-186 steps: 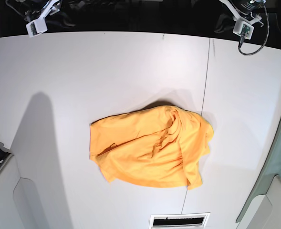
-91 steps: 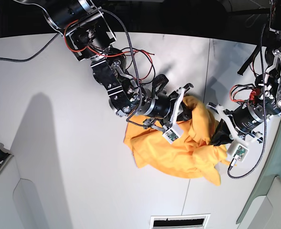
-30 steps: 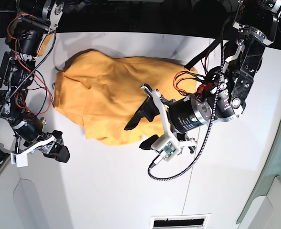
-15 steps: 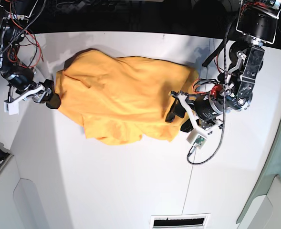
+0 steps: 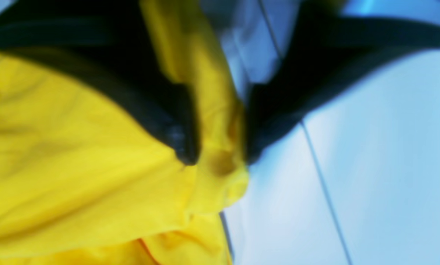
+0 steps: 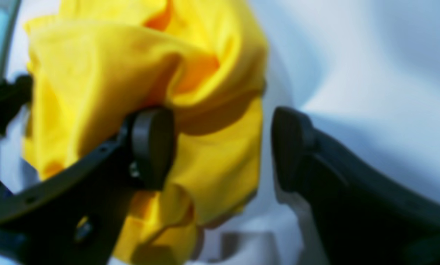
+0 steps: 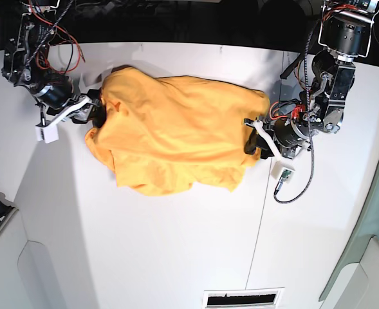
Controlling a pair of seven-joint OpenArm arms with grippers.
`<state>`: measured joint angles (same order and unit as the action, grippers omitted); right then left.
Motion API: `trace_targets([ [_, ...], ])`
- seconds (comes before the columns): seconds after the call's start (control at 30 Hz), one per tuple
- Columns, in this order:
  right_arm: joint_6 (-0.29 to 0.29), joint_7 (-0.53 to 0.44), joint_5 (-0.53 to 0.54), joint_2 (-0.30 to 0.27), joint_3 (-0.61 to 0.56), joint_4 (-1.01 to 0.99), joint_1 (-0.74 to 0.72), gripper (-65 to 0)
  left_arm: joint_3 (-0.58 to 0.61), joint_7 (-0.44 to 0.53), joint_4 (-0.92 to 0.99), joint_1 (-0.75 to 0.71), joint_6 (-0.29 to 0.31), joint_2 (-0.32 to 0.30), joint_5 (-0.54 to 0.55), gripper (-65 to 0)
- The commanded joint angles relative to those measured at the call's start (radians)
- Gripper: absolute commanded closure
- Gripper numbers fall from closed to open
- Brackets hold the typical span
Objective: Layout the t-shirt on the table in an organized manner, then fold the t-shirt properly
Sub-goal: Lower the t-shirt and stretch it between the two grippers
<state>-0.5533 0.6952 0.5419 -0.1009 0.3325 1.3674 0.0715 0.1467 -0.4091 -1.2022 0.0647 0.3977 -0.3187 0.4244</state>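
1. The t-shirt [image 7: 176,145] lies on the white worktop [image 7: 176,257], spread sideways between the two arms in the base view. It is not yet flat: the lower edge is bunched and uneven, and folds run across the body.

2. The left gripper [image 5: 220,154] has its jaws about half open, closing on a narrow fold of the cloth edge. The wrist view shows fabric between the two dark fingers [image 5: 175,129], not yet pinched, directly above the worktop seam [image 5: 323,191]. A pinch at the edge would probably serve to anchor that side so the cloth can be tensioned.

3. The right gripper [image 6: 223,147] stands with its jaws well apart. One finger [image 6: 150,147] presses against a gathered lump of cloth; the other is clear of it, over bare worktop. No cloth is actually held yet; the view is blurred.

4. In the base view the right gripper [image 7: 89,112] sits at the opposite end of the shirt from the left gripper [image 7: 257,143]. This opposed placement suits pulling the garment taut along its length.

5. Judged stage: layout is under way; folding has not begun.
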Motion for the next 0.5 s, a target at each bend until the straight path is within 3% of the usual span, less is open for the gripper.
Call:
trace_targets([
  [0.0,0.004,-0.029,-0.010,0.004,-0.029,0.010,-0.010,-29.8,-0.003,0.001,-0.004,0.013,0.003,-0.008,-0.003,-5.7],
  [0.03,0.016,-0.050,-0.032,0.007,-0.058,0.010,-0.010,-21.6,-0.003,0.001,-0.004,0.013,0.003,-0.009,-0.006,0.0],
  [0.1,0.026,-0.105,-0.066,0.007,-0.098,0.010,-0.013,-3.2,-0.003,0.001,-0.005,0.014,0.005,-0.013,-0.011,0.0],
  [0.13,0.025,-0.135,-0.077,0.007,-0.106,0.010,-0.016,0.0,-0.003,0.001,-0.010,0.016,0.019,-0.018,-0.011,0.0],
  [0.23,0.013,-0.165,-0.078,-0.002,-0.090,0.028,-0.041,0.0,-0.004,-0.005,-0.066,0.015,0.026,-0.056,-0.010,0.0],
  [0.47,0.003,-0.104,-0.066,-0.064,-0.027,0.168,-0.174,0.0,-0.005,-0.114,-0.372,0.010,0.010,-0.186,0.011,0.0],
])
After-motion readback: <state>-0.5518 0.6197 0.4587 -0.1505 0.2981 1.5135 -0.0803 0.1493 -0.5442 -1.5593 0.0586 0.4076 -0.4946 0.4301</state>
